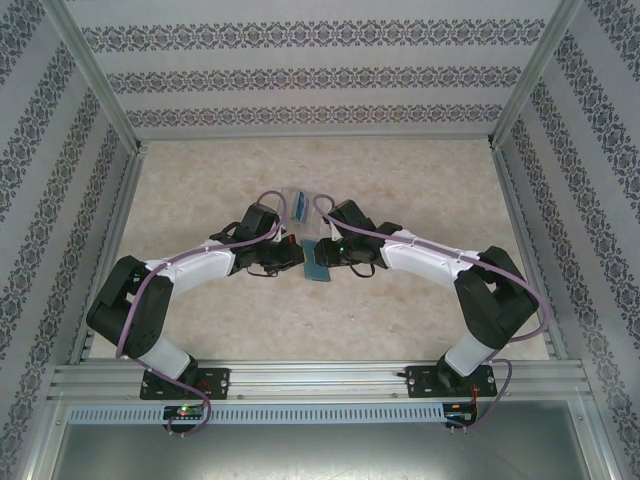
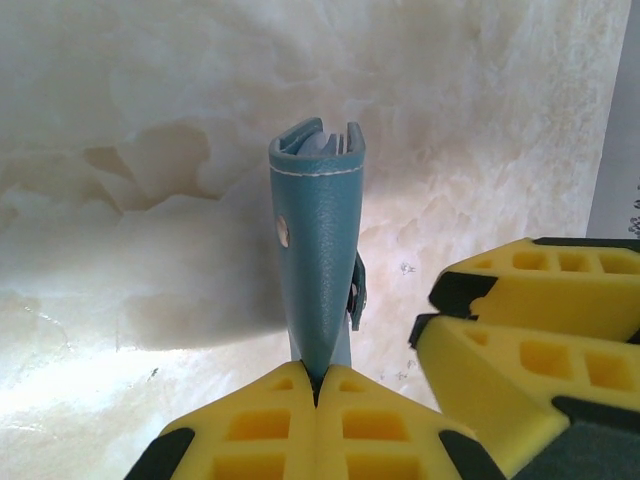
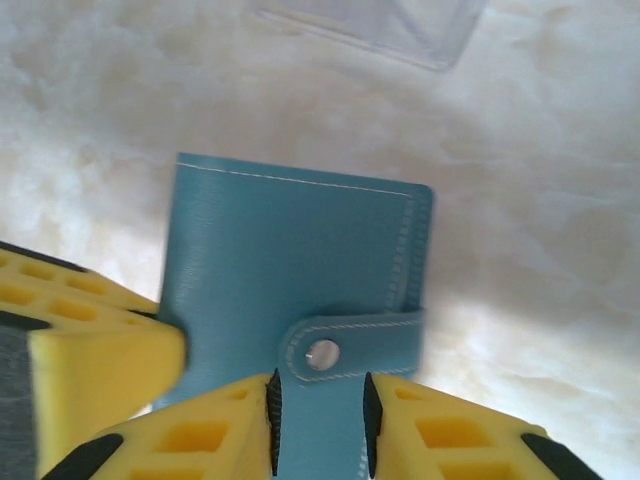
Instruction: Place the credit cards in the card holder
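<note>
Left end effector (image 2: pixel 315 385) tight on blue wallet (image 2: pixel 318 250); right end effector (image 3: pixel 320 420) astride strap (image 3: pixel 350 345), grip unclear.

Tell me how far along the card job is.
Nothing looks done: the wallet is snapped shut. In hand: left gripper pinches it upright, right gripper straddles its strap. Left: unsnap, pull the cards from the clear case, fill the wallet.

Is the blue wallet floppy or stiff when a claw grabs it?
Probably fairly stiff: the wallet sticks straight out from the left claw, pinched by just one edge, without drooping. Its snap strap likely bends easily, since it curls round the wallet's edge. The wallet looks thin, so it is probably light.
</note>
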You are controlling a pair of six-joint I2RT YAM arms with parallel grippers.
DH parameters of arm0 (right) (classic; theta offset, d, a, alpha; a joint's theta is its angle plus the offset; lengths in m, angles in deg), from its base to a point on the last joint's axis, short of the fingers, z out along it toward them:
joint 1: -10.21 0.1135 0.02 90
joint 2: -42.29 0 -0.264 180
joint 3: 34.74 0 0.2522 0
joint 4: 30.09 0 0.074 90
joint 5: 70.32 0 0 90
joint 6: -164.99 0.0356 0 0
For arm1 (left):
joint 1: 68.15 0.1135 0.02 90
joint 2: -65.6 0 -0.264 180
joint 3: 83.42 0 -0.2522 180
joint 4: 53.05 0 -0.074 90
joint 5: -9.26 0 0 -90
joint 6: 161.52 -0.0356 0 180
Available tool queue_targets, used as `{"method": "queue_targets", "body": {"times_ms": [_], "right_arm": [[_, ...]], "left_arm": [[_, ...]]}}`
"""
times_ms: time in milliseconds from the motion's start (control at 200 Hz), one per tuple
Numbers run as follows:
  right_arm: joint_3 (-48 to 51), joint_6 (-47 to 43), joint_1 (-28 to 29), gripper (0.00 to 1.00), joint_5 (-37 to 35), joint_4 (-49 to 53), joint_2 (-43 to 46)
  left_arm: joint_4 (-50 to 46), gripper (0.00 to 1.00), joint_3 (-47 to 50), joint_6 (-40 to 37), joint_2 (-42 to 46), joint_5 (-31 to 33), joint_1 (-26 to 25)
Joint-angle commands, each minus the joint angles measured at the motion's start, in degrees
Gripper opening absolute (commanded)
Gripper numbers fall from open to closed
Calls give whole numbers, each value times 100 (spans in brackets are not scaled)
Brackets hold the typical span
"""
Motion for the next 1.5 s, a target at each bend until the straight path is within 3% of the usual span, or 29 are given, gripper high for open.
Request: {"method": "queue_targets", "body": {"times_ms": [0,490,694,989,1074,1154,1349,1494], "right_arm": [[-176,-5,70,30,326,-134,-265],[-521,15,443,33,-1186,360,-840],[-552,81,461,20,-1613,659,-769],[-592,173,472,10,-1711,843,-840],[-606,207,482,0,-1822,885,-863],[-645,245,463,0,-1961,984,-862],[-414,417,81,0,-1056,651,-796],[-24,447,-109,0,-904,356,-533]], "left_arm": [[41,0,-53,-31,40,-145,-48],[367,0,195,152,154,-263,-50],[237,0,151,97,139,-161,-54],[135,0,139,40,158,-115,-52],[109,0,161,6,176,-33,-51],[42,0,121,-13,139,-41,-51],[7,0,241,-13,42,117,-38],[-46,0,304,-68,-6,220,-38]]}}
